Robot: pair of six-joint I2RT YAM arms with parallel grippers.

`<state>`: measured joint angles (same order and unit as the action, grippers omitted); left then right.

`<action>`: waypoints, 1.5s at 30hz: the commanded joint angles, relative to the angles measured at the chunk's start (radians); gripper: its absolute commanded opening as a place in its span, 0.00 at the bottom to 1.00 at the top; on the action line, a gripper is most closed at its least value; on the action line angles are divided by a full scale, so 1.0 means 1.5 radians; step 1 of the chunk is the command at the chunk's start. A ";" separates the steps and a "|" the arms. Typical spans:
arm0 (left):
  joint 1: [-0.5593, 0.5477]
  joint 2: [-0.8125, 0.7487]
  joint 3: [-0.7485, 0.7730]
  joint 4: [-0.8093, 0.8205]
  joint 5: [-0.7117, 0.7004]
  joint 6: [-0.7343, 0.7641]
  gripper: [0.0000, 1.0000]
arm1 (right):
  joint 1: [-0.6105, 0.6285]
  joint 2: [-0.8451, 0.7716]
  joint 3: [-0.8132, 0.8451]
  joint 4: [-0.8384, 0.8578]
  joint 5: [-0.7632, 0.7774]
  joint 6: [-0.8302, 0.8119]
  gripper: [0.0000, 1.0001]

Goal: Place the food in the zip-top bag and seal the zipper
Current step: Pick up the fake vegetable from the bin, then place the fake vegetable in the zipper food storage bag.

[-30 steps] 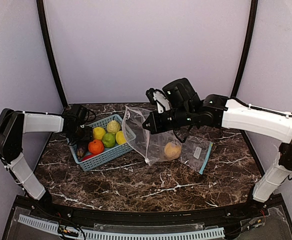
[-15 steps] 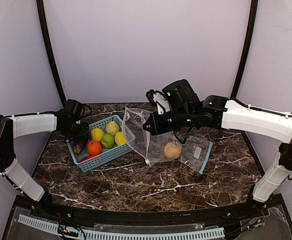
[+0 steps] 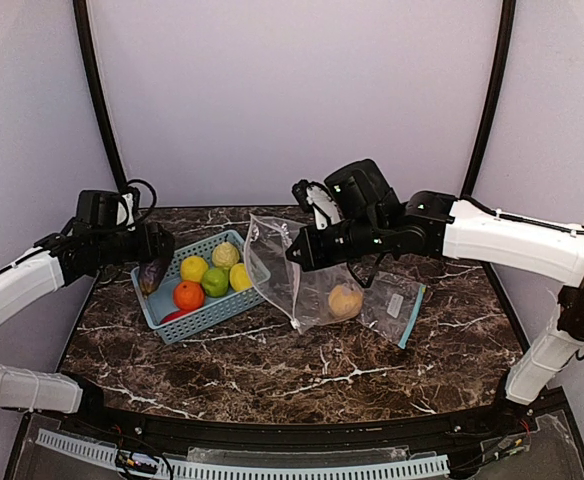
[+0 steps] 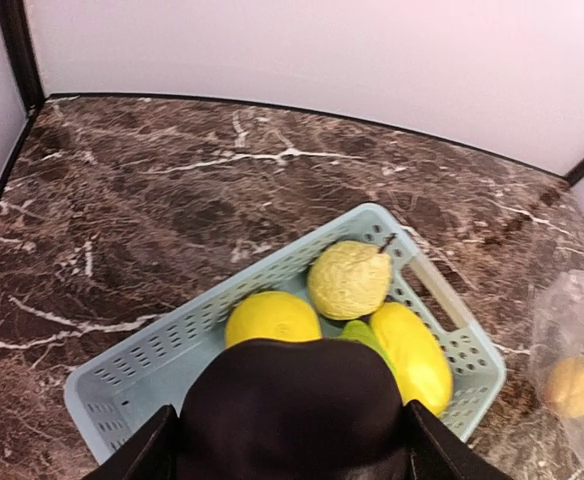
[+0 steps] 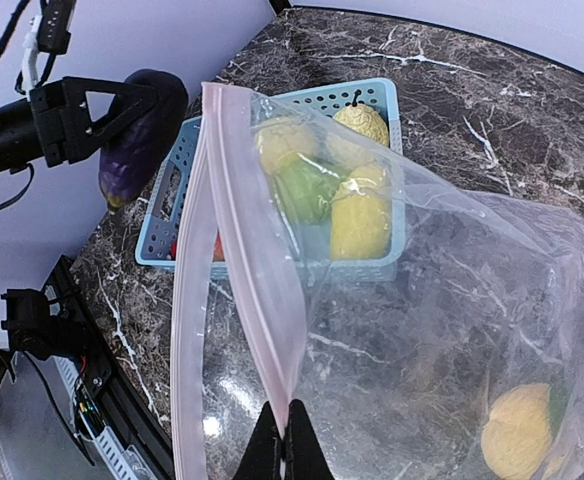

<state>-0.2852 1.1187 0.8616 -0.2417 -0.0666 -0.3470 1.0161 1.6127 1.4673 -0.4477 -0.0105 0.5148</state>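
Note:
My left gripper (image 3: 153,256) is shut on the purple eggplant (image 3: 154,273), which hangs above the left end of the basket. The eggplant (image 4: 292,400) fills the bottom of the left wrist view between both fingers (image 4: 150,452). My right gripper (image 5: 284,440) is shut on the pink zipper edge of the zip-top bag (image 5: 442,300) and holds its mouth up and open toward the basket. The bag (image 3: 302,275) has one yellowish fruit (image 3: 345,300) inside. A lemon (image 3: 194,267), a green apple (image 3: 215,281) and an orange (image 3: 190,294) lie in the basket.
The light-blue perforated basket (image 3: 204,316) stands on the marble table left of centre, close to the bag's mouth. It also holds a pale bumpy fruit (image 4: 348,280), a yellow piece (image 4: 412,355) and a red piece (image 3: 172,315). Purple walls enclose the table behind and at the sides.
The left arm has lifted the eggplant out of the basket and drawn back up and to the left. The right arm and the bag have not moved.

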 commanded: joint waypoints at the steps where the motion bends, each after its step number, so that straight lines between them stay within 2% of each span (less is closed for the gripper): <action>1: 0.003 -0.064 -0.016 0.029 0.167 0.019 0.67 | 0.000 -0.008 0.000 0.019 0.005 0.000 0.00; 8: -0.002 -0.128 -0.019 0.053 0.344 -0.006 0.67 | 0.000 -0.008 0.005 0.015 0.004 -0.002 0.00; 12: -0.040 -0.128 0.002 0.059 0.396 -0.057 0.67 | -0.001 -0.001 0.011 0.013 0.002 -0.002 0.00; 18: -0.156 -0.103 0.051 0.083 0.386 -0.158 0.66 | 0.000 0.004 0.019 0.012 -0.006 -0.002 0.00; 25: -0.239 -0.012 0.082 0.121 0.420 -0.272 0.65 | 0.005 0.006 0.023 0.013 -0.008 -0.004 0.00; 40: -0.249 0.110 0.112 0.098 0.354 -0.265 0.64 | 0.042 -0.001 0.020 0.040 -0.002 -0.046 0.00; 45: -0.249 0.113 0.102 0.124 0.308 -0.279 0.64 | 0.049 0.000 0.016 0.049 -0.018 -0.062 0.00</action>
<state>-0.6567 1.2976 1.0115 -0.0978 0.4603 -0.7490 1.0760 1.6127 1.4754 -0.4305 -0.0120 0.4561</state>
